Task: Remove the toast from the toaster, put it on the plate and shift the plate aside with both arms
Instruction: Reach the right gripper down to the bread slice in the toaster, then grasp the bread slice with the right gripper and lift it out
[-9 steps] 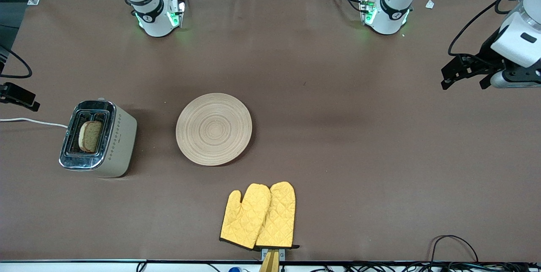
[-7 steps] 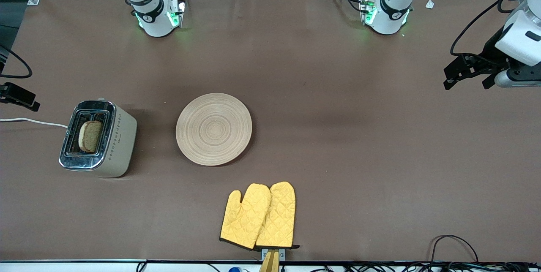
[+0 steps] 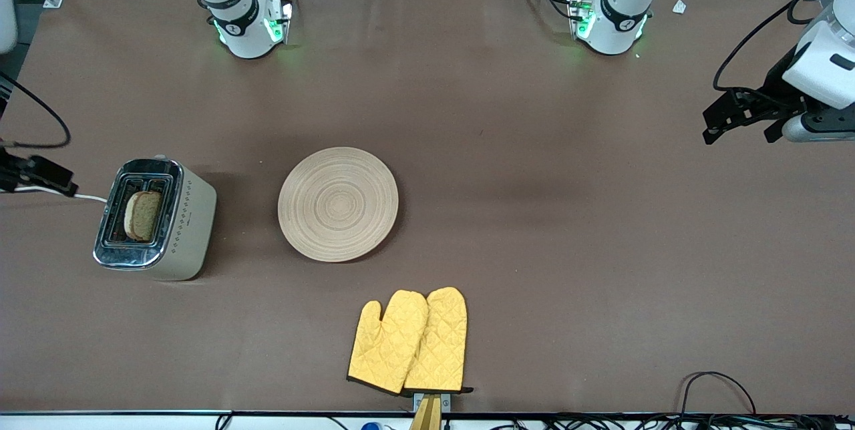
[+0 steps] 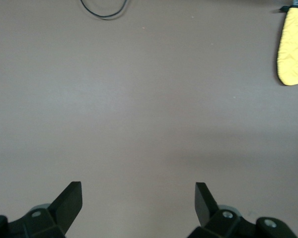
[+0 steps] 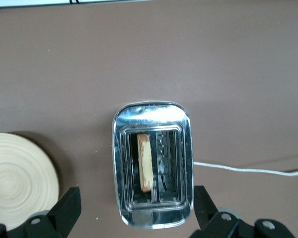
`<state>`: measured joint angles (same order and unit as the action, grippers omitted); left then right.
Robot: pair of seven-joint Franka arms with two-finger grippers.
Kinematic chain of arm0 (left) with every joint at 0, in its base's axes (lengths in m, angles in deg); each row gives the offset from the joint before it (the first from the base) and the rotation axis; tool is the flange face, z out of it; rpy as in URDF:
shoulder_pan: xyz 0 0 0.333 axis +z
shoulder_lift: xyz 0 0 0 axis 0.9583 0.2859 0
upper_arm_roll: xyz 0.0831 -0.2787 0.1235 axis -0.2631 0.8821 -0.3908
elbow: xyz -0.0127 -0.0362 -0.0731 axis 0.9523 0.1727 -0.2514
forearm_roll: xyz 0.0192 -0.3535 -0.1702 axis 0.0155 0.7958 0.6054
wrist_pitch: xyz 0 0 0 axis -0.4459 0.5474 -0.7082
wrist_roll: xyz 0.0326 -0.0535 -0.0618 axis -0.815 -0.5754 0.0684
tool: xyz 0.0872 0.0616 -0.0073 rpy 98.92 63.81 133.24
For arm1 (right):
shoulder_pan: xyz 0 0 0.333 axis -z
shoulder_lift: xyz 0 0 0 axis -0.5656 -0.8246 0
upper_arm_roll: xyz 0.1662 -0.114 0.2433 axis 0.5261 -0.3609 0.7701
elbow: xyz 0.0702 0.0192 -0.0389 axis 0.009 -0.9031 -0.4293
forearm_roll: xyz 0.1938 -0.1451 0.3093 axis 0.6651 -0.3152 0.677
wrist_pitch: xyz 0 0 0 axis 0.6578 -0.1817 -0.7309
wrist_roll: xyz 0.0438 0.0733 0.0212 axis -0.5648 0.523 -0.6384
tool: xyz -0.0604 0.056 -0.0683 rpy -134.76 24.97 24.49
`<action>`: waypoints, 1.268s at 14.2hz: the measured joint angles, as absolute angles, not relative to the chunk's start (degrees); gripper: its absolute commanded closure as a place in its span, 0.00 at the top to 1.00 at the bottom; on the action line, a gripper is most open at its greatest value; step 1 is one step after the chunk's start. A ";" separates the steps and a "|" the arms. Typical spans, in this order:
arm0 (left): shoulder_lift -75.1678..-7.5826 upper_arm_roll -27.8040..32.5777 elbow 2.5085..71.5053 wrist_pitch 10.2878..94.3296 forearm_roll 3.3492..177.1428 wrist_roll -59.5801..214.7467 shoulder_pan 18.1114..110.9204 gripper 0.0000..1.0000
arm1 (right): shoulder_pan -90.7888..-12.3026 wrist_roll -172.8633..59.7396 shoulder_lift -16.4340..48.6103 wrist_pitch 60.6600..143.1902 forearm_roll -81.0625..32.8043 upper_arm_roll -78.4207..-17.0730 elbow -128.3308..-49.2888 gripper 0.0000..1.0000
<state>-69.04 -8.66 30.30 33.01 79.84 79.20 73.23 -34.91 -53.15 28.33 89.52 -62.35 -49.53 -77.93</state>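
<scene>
The toast (image 3: pixel 143 215) stands upright in one slot of a cream and chrome toaster (image 3: pixel 190 216) toward the right arm's end of the table. The plate (image 3: pixel 338 203) lies flat beside the toaster, toward the table's middle. My right gripper (image 3: pixel 47 178) is open and empty in the air beside the toaster. In the right wrist view its jaws (image 5: pixel 137 194) stand wide over the toaster (image 5: pixel 151 111), with the toast (image 5: pixel 145 162) and part of the plate (image 5: pixel 17 173) in view. My left gripper (image 3: pixel 738 128) is open and empty over bare table at the left arm's end (image 4: pixel 138 191).
Two yellow quilted oven mitts (image 3: pixel 409 342) lie near the table's front edge, nearer to the camera than the plate; one shows in the left wrist view (image 4: pixel 293 47). The toaster's white cord (image 5: pixel 248 169) runs off the table's end. Black cables (image 3: pixel 718 383) lie at the front edge.
My right gripper has moved closer to the toaster. My left gripper has drifted slightly toward the table's end. Toast, plate and mitts have not moved.
</scene>
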 measured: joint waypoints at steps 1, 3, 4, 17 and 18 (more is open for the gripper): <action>-69.05 -8.66 30.15 33.01 79.51 79.14 73.23 1.00 | -34.89 -53.15 27.81 91.95 -62.35 -49.57 -80.53 1.00; -69.05 -8.64 29.90 33.00 79.37 78.86 73.19 1.00 | -34.59 -53.15 26.75 96.99 -62.35 -49.67 -85.41 1.00; -69.05 -8.57 29.84 32.99 79.37 78.79 73.13 1.00 | -34.26 -53.15 26.20 99.59 -62.35 -49.71 -87.74 1.00; -68.54 -8.20 28.47 32.35 79.78 78.95 72.17 1.00 | -33.24 -53.20 22.51 102.72 -62.34 -49.72 -94.77 0.00; -68.39 -8.20 28.47 32.35 79.80 78.97 72.20 1.00 | -33.25 -53.20 22.54 102.72 -62.29 -49.59 -94.73 0.00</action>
<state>-68.39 -8.20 28.47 32.35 79.80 78.97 72.20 -33.25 -53.20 22.54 102.72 -62.29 -49.59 -94.73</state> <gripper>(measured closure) 0.000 0.687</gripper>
